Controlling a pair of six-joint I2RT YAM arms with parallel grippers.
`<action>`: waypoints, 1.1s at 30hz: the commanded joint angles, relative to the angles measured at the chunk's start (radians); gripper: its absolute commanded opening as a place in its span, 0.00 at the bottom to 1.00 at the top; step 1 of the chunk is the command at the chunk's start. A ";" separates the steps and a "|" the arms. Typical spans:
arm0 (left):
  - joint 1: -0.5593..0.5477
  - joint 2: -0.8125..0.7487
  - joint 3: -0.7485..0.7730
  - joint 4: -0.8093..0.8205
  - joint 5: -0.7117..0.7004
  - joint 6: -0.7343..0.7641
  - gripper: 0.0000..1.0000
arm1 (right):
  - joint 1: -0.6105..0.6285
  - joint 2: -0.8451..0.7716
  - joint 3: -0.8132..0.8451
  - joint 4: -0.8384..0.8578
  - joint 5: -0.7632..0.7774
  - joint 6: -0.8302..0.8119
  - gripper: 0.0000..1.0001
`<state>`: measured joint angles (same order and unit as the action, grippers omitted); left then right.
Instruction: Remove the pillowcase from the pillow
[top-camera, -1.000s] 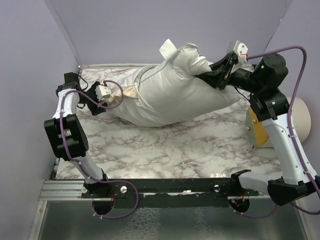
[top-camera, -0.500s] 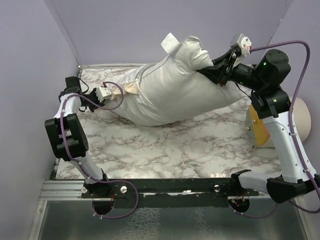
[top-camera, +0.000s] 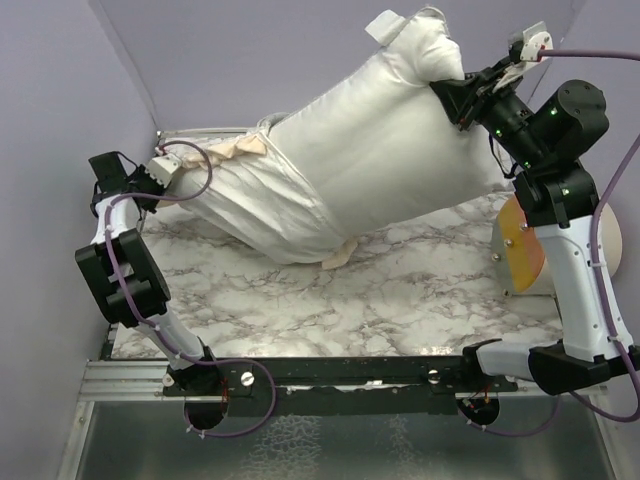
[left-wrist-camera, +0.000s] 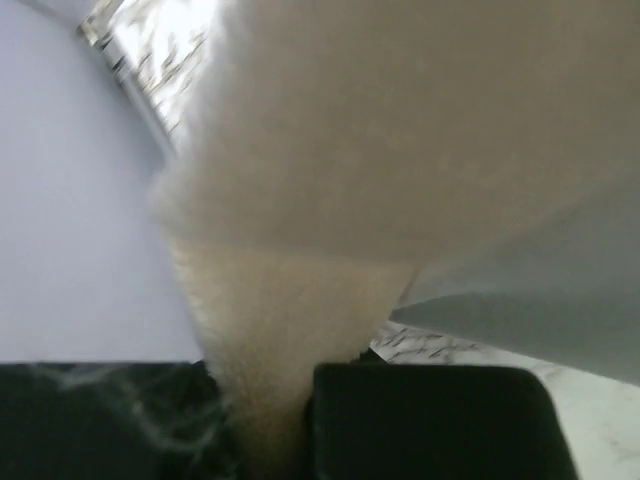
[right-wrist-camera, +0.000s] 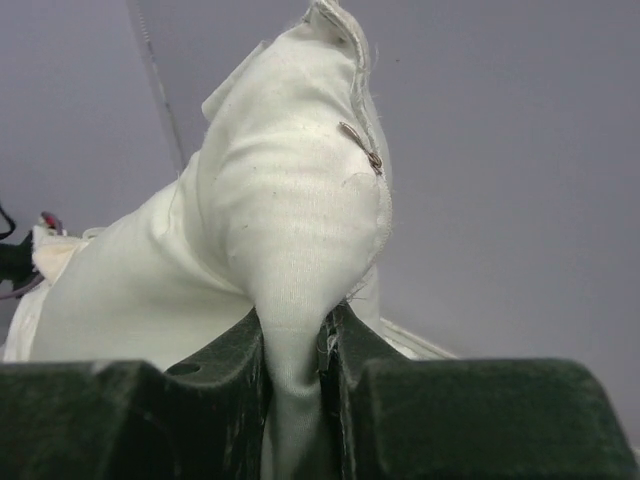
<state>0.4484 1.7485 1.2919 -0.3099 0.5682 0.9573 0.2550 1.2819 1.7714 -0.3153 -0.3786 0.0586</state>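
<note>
My left gripper (left-wrist-camera: 272, 410) pinches the cream trim (left-wrist-camera: 285, 310) of the pillowcase (top-camera: 250, 200) at nine o'clock. My right gripper (right-wrist-camera: 296, 380) grips the pillow (top-camera: 390, 130) corner, raised at one o'clock (cover roughly half off). I'd pull apart steadily, both pinches firm.

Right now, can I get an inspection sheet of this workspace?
Surface: white marble tabletop.
Job's things: pillow held up at its right end; pillowcase partly off, covering its left end.
Clutter: orange-faced round object at the right edge.
Grippers: left pincer shut on the pillowcase's cream trim; right pincer shut on a pillow corner.
Cables: purple cable along each arm.
Surroundings: lavender walls.
</note>
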 joint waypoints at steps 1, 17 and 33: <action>0.078 -0.017 0.000 0.127 -0.224 -0.004 0.00 | -0.025 -0.085 0.060 0.253 0.341 0.012 0.01; 0.129 0.036 -0.064 0.373 -0.480 0.177 0.00 | -0.025 -0.149 0.067 0.364 0.550 -0.083 0.01; 0.131 0.083 -0.187 0.507 -0.583 0.379 0.00 | -0.023 -0.173 0.100 0.436 0.680 -0.227 0.01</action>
<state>0.5274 1.8000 1.1248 0.1043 0.1501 1.2446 0.2562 1.1999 1.7954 -0.2039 0.1112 -0.0803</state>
